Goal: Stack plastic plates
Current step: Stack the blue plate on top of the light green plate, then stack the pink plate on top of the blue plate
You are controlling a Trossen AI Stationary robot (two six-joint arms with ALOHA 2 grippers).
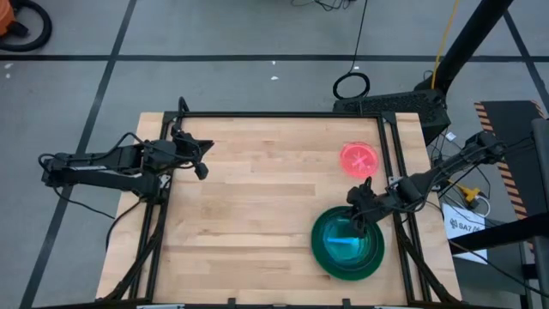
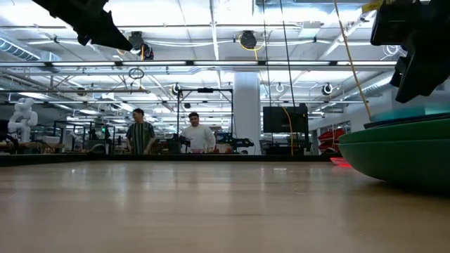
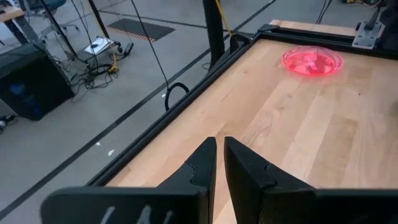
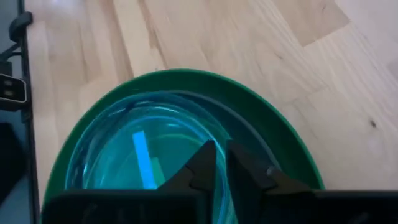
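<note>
One pink plate (image 1: 359, 159) is lying apart; one green-rimmed stack (image 1: 346, 243) is sitting nearby.
Right gripper (image 1: 355, 220) and left gripper (image 1: 201, 160) are both hovering, jaws pressed together; plates round, translucent plastic.

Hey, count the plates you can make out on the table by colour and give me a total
Pink plate, alone on the table: 1
Green plate, bottom of the stack: 1
Clear blue plate, top of the stack: 1
Total clearly seen: 3. Any plates between the stacked two can't be counted.
</note>
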